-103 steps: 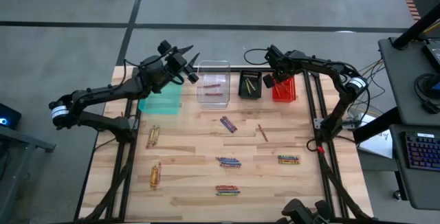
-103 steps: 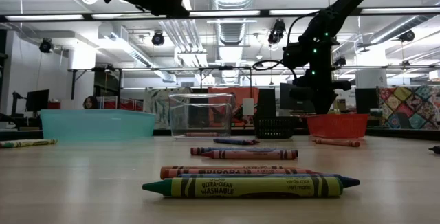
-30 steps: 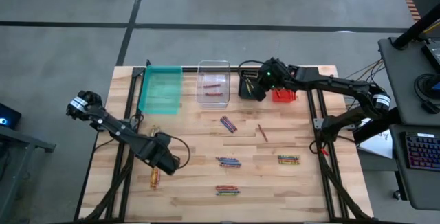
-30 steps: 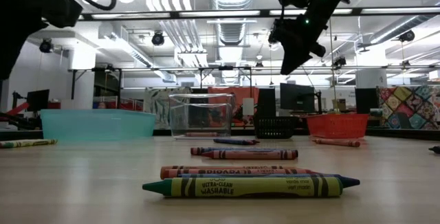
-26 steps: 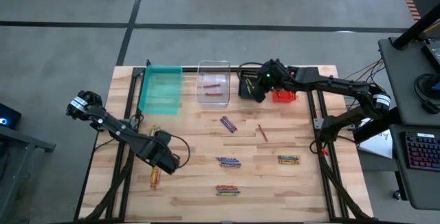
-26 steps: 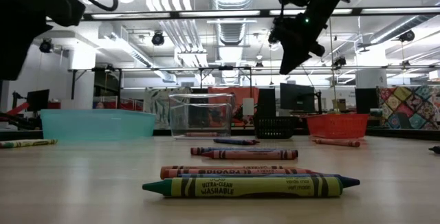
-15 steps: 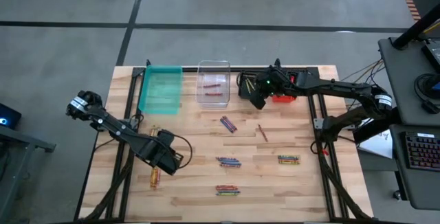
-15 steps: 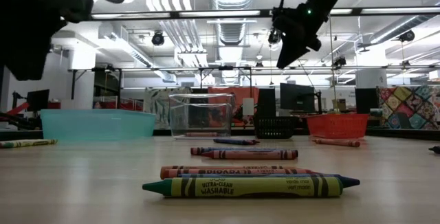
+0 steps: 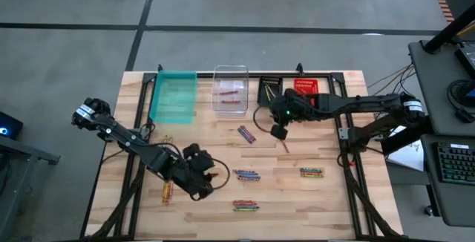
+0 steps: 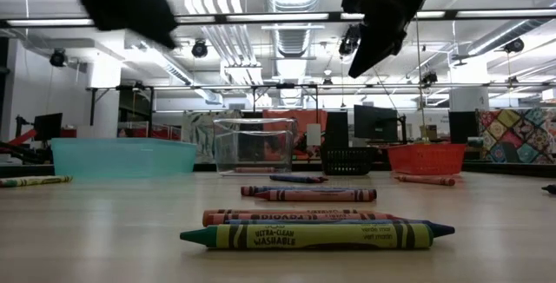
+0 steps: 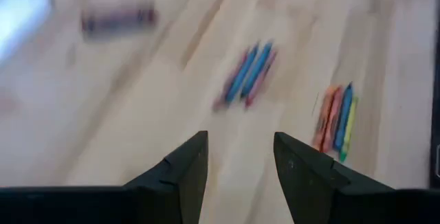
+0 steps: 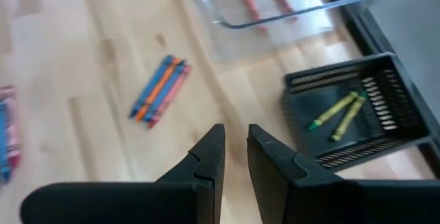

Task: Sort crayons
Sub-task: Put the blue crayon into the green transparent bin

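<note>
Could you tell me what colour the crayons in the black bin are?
Yellow, two crayons, clearest in the right wrist view.

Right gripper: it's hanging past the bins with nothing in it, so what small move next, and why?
Probably lower the right gripper onto the crayon cluster just beside it. Its fingers stand slightly apart and empty, and that blue, orange and pink bunch lies loose on the table, unsorted.

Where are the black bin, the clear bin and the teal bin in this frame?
black bin (image 9: pixel 269 92): high view, on its mesh floor beside the yellow crayons.
clear bin (image 9: pixel 230 73): high view, on the bare floor near its far rim.
teal bin (image 9: pixel 174 97): high view, on the middle of its floor.
</note>
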### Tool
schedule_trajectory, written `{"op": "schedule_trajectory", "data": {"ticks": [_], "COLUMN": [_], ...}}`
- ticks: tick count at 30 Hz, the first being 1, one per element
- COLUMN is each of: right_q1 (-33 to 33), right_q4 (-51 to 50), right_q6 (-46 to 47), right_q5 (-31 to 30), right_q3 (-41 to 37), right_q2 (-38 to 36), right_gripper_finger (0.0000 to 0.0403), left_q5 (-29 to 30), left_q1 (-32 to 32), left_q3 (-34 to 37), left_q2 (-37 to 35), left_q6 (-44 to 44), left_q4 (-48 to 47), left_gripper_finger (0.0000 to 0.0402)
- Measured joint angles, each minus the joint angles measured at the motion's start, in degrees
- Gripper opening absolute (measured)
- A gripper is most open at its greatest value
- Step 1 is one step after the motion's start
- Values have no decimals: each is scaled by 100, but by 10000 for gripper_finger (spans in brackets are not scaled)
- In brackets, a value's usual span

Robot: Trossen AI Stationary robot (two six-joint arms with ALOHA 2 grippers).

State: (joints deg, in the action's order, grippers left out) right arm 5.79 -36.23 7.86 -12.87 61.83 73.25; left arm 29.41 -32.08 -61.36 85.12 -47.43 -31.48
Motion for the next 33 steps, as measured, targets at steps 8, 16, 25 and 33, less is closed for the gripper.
{"op": "schedule_trajectory", "data": {"ticks": [8,16,25,33], "right_q1": [-752,-1377,-1712,-1791], "right_q4": [64,513,999,1079], "right_q6": [37,309,376,498], "right_q5": [-1,-1,-4,-17], "right_q3": [-209,-882,-1284,-1262], "right_q2": [0,0,-7,-9], "right_gripper_finger": [52,52,52,52], "left_q5": [1014,1048,991,-42], "left_q1": [29,284,966,1819], "left_q3": [0,19,26,28], "left_q2": [0,3,517,1492], "left_q6": [2058,2861,5214,6448], "left_q4": [709,913,1407,2561], "left_gripper_finger": [149,149,149,149]}}
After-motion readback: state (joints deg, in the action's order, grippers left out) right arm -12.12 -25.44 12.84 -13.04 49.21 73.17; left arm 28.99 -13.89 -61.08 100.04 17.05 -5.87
